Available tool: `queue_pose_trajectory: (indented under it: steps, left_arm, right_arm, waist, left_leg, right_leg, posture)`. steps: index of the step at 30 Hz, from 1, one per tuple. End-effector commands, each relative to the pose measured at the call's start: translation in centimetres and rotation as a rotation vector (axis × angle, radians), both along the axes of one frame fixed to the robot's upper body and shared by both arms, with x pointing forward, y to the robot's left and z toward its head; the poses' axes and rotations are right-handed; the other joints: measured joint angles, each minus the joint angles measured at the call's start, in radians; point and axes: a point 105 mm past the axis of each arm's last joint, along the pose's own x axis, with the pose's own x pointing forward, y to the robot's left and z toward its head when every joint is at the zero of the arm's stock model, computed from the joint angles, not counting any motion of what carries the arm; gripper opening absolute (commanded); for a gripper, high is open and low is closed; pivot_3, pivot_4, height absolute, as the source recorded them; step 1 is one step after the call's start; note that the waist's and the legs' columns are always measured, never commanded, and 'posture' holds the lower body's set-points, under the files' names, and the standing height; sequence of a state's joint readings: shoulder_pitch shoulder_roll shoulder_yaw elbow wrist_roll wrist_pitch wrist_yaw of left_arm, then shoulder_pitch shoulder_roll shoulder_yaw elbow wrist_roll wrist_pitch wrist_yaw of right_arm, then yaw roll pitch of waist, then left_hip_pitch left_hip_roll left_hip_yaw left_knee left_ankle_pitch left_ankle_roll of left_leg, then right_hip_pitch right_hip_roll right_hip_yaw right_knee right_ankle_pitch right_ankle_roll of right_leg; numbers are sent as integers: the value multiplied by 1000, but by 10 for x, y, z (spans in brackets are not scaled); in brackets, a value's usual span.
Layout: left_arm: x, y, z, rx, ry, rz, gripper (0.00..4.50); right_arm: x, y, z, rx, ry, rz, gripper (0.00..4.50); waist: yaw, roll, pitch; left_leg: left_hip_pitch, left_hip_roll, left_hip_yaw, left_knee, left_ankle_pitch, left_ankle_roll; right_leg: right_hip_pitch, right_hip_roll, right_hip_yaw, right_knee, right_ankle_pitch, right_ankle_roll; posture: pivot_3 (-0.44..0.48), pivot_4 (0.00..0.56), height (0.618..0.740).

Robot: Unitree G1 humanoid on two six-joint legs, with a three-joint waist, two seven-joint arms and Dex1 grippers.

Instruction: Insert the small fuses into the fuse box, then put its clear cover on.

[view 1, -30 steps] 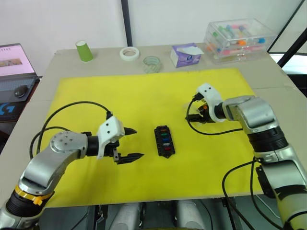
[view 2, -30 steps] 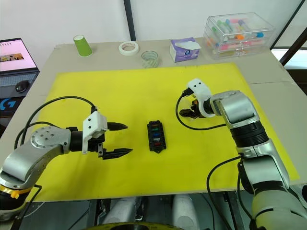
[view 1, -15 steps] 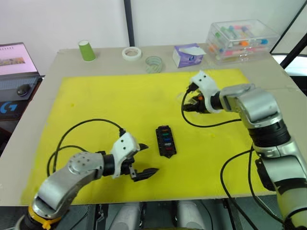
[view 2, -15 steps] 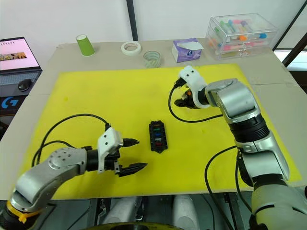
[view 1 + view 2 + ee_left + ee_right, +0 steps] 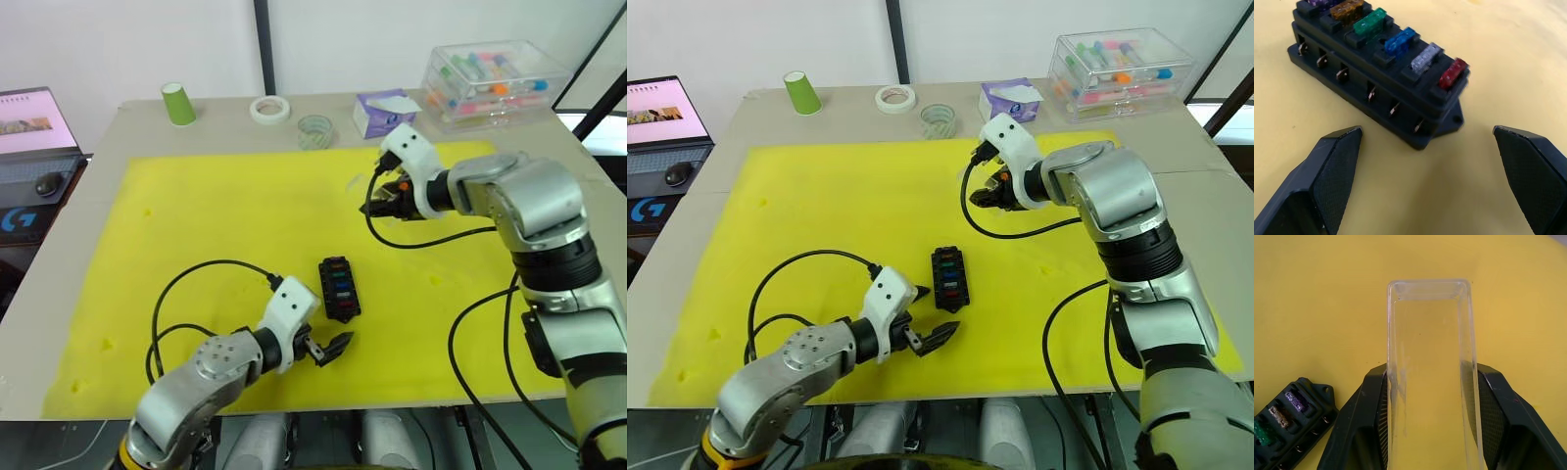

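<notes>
Fuses (image 5: 1400, 41) sit in the fuse box (image 5: 337, 289) mid yellow mat (image 5: 196, 215) on my worktop (image 5: 88, 196); I count six, though the far ones blur. My left hand (image 5: 328, 349), spread open, waits just beside it. My right hand (image 5: 991, 192) grips the clear cover (image 5: 1431, 377) well apart.

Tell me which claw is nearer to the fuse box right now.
Left. The left claw sits open just in front of the fuse box, near its close end. The right claw is farther off over the yellow mat, holding the clear cover.
</notes>
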State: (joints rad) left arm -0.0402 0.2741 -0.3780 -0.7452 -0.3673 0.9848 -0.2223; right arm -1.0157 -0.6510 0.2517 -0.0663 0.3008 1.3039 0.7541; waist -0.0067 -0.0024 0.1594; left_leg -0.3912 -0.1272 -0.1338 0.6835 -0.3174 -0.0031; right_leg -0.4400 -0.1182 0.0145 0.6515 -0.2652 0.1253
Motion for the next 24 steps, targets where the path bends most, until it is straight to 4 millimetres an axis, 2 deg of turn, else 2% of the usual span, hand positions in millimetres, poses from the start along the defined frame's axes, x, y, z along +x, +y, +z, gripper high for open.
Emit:
queue_pose_trajectory:
  steps: [1,7,12,17,24]
  left_arm:
    - [2,-8,-5,14,2,59,4500]
    - [7,-29,-14,19,9,136,4500]
    - [19,-36,-20,55,-19,264,4500]
    - [25,-47,-28,83,-40,314,4500]
    - [39,-29,-30,92,-80,432,4500]
  right_arm:
    - [-4,5,26,18,-79,34,1879]
    - [-6,3,29,10,-80,37,1879]
    - [-6,2,32,-6,-88,35,1879]
    - [-6,2,34,-16,-95,36,1879]
    - [-5,3,34,-24,-108,41,1879]
  waist:
    - [1,0,0]
    - [21,0,0]
    - [33,0,0]
    - [48,-1,0]
    - [46,-1,-1]
  left_leg:
    - [0,0,0,0,0,0]
    - [0,-1,0,1,0,0]
    - [1,-1,0,1,0,0]
    - [1,-1,0,2,1,0]
    - [2,-1,0,2,1,-1]
  right_leg:
    - [0,0,0,0,0,0]
    - [0,0,0,0,0,0]
    - [2,0,0,0,1,2]
    - [3,0,0,-1,3,2]
    - [3,0,0,-1,4,2]
  posture:
    - [0,150,740]
    - [0,150,740]
    - [0,150,740]
    - [0,150,740]
    - [0,150,740]
